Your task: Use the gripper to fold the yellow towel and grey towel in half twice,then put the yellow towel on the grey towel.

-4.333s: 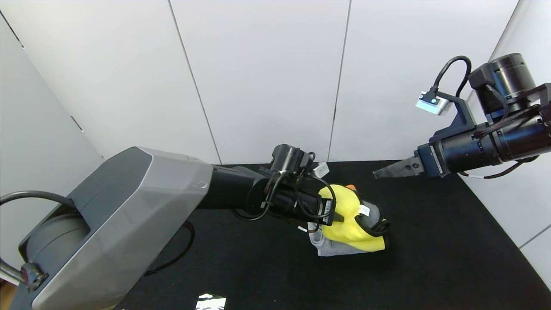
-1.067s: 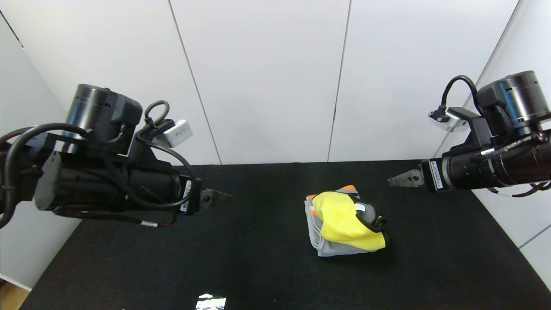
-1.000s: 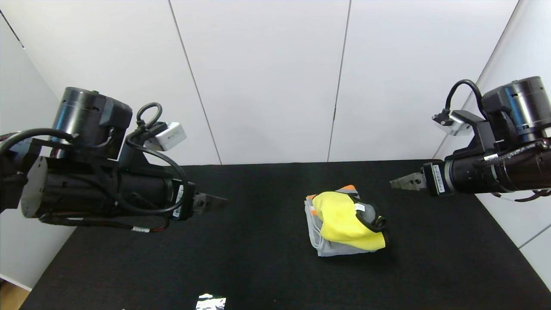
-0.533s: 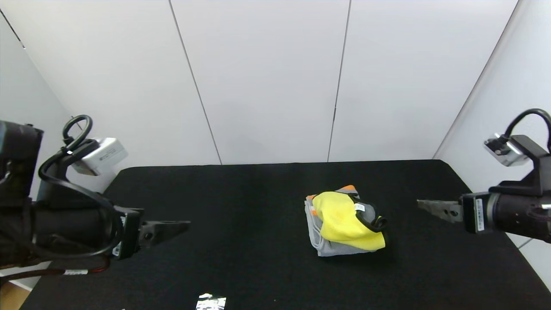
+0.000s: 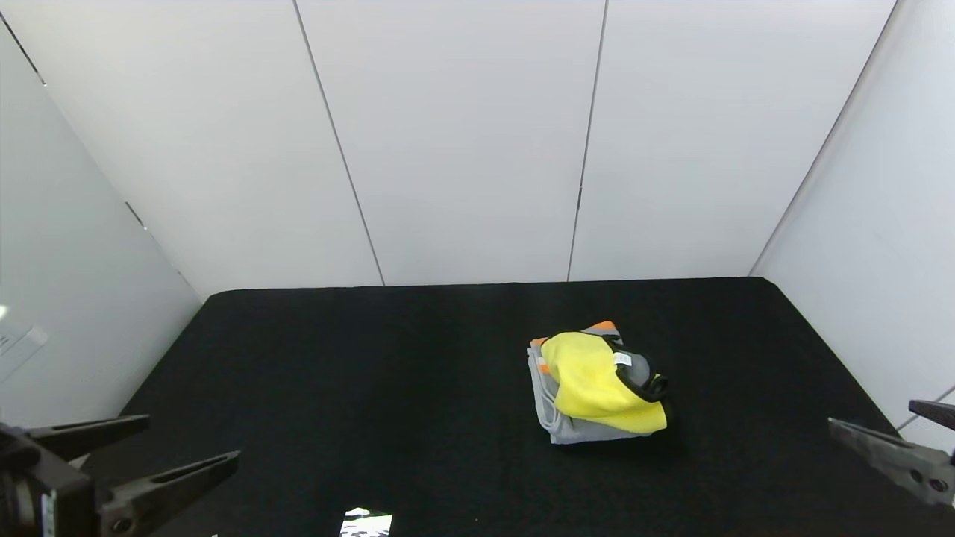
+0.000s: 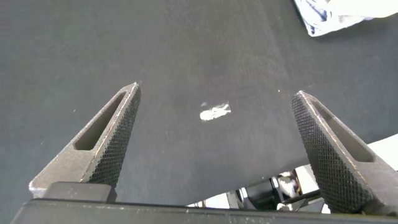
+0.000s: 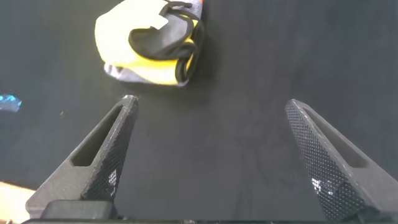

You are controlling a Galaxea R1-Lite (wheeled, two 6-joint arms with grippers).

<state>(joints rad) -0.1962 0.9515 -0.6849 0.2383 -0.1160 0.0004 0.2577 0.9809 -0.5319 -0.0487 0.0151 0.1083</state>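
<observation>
Bright yellow soft cloth towel with black trim and a small white tag (image 5: pixel 593 384) lies bunched and loosely folded on top of the grey terry towel with an orange-and-white band (image 5: pixel 578 431). The stack sits right of centre on the black fabric-covered surface (image 5: pixel 373 373), closer to the right edge than the left, roughly midway between far and near edges. Grey towel shows as a strip along the left and near sides of the yellow one; orange band peeks out at the far side. In the right wrist view the yellow towel (image 7: pixel 134 53) shows a black trim loop curling on top, grey towel (image 7: pixel 124 73) just a sliver under it.

Left gripper (image 5: pixel 138 451) is at the near left corner of the surface, well above it, jaws spread wide, holding nothing; left wrist view confirms (image 6: pixel 214 102), both fingers apart over bare black fabric. Right gripper (image 5: pixel 888 432) is at the near right edge, jaws released and empty too (image 7: pixel 208 106), well apart from the stack.

Small shiny silver-white scrap (image 5: pixel 365 522) lies at the near edge, also seen in the left wrist view (image 6: pixel 214 112).
</observation>
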